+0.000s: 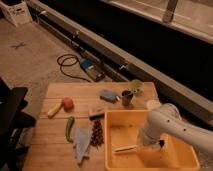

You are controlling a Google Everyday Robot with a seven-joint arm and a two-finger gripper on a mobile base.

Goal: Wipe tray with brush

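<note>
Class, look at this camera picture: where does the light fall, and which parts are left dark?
Camera view: warm, dim light on the wooden table and the yellow tray; the gripper, low inside the tray holding the brush, is lit; the background beyond the table is nearly black.

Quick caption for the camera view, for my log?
Gripper reaches down inside the yellow tray, with the white brush lying across the tray floor.
</note>
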